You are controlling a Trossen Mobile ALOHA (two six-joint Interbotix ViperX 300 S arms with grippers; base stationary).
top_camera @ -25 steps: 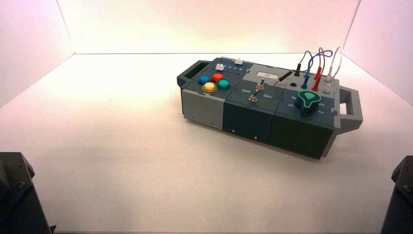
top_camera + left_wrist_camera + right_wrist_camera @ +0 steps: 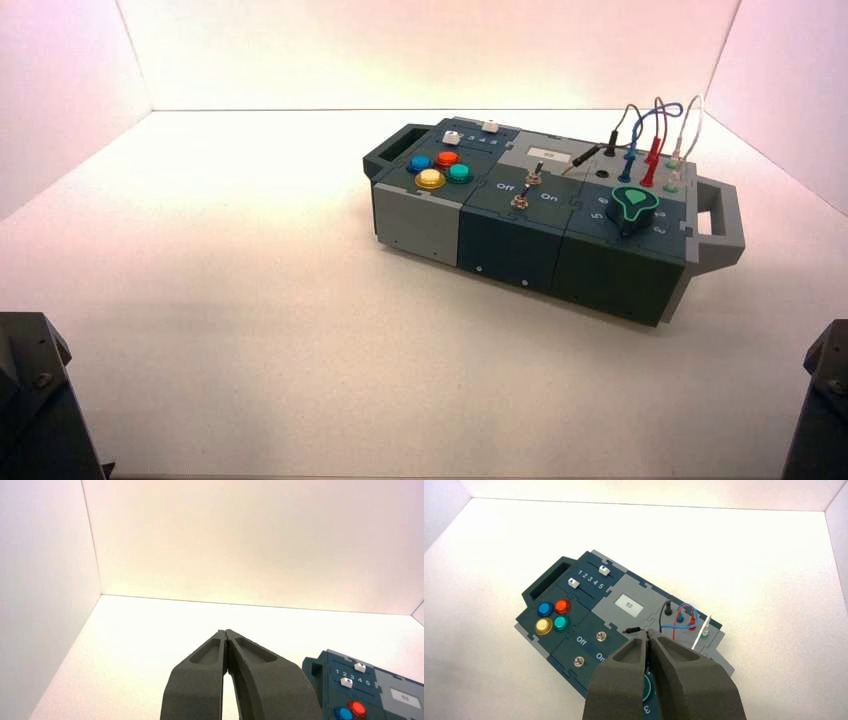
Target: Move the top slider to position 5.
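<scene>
White-walled table, box (image 2: 560, 215) right of centre; top slider (image 2: 604, 570) on its far left corner, both grippers closed, left gripper (image 2: 226, 633) and right gripper (image 2: 647, 633) well short—risk: nudging the neighbouring lower slider (image 2: 573, 583) instead.

The dark grey left arm (image 2: 40, 400) sat parked at the near left corner, the dark right arm (image 2: 822, 400) at the near right. Both the left tool (image 2: 226, 632) and the right tool (image 2: 647, 632) had their fingertips pressed together.

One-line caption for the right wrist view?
Shut right tool hangs above the box; top slider untouched near 4.
</scene>
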